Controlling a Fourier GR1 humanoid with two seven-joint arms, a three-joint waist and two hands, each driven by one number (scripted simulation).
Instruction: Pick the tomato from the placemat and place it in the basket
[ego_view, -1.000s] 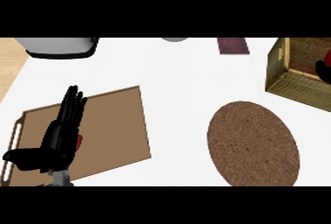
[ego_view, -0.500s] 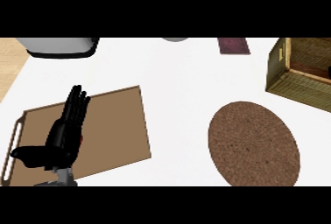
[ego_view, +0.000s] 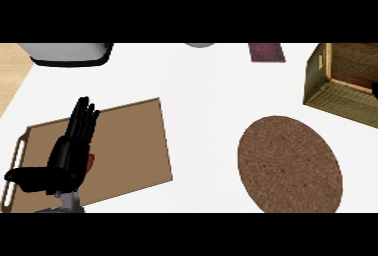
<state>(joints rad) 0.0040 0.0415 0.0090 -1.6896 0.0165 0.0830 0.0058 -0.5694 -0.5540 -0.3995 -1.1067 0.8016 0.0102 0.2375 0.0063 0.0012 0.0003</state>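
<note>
My left hand (ego_view: 63, 155) rests straight-fingered at eight o'clock; my right hand barely shows at the right edge, so I'd steady it above the square wicker basket (ego_view: 347, 82) at two o'clock.

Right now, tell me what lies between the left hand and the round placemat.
Head view: the brown tray under the left hand, then bare counter up to the placemat.

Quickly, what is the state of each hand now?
Left hand: open, straight fingers, holding nothing visible.
Right hand: barely in view at the right edge.
</note>
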